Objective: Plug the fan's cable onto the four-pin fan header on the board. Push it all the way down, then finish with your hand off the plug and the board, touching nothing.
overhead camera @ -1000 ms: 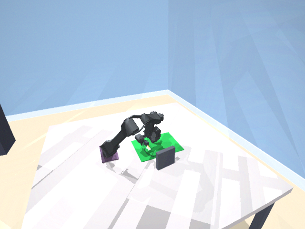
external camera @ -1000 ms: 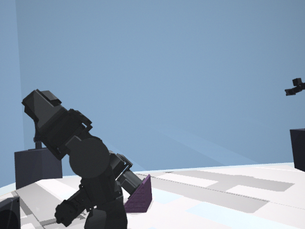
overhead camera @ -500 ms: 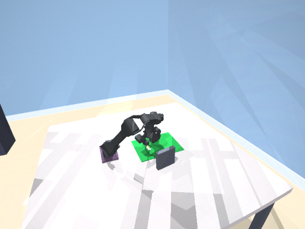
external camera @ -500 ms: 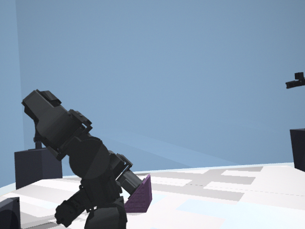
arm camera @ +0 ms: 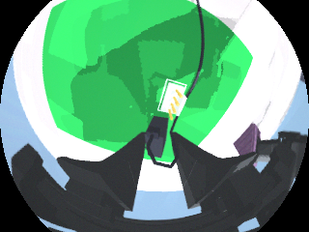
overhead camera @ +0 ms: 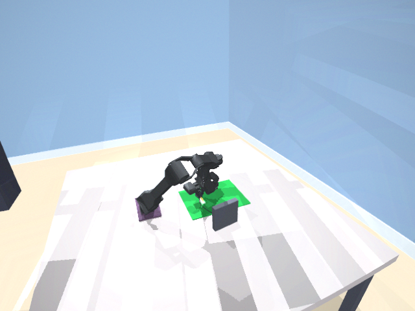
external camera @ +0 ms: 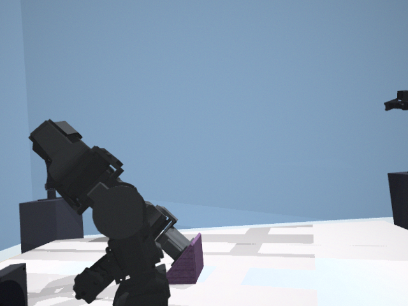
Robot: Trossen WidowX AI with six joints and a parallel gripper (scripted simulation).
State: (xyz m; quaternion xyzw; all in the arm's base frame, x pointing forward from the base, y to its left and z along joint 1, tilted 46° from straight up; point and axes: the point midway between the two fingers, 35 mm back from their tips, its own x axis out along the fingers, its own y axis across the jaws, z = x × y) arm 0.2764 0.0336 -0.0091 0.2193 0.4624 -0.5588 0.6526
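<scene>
The dark plug (arm camera: 156, 137) stands between the fingertips in the wrist view, close to the left finger, with a narrow gap to the right finger. Its black cable (arm camera: 202, 45) loops under it and runs past the header. My gripper (arm camera: 158, 135) is partly closed but still open around the plug; in the top view it is low over the green board (overhead camera: 231, 190) (arm camera: 65, 58). The white header (arm camera: 166, 97) with its yellow pins (arm camera: 177, 99) lies just beyond the plug; it also shows small in the top view (overhead camera: 202, 201). Contact with the plug is not visible.
The dark square fan (overhead camera: 225, 214) stands upright at the board's front edge, and part of it shows in the exterior view (external camera: 12, 286). The arm's purple base wedge (overhead camera: 155, 215) (external camera: 186, 268) (arm camera: 247, 141) is left of the board. Dark pedestals (external camera: 52, 224) (external camera: 399, 197) stand beyond the table.
</scene>
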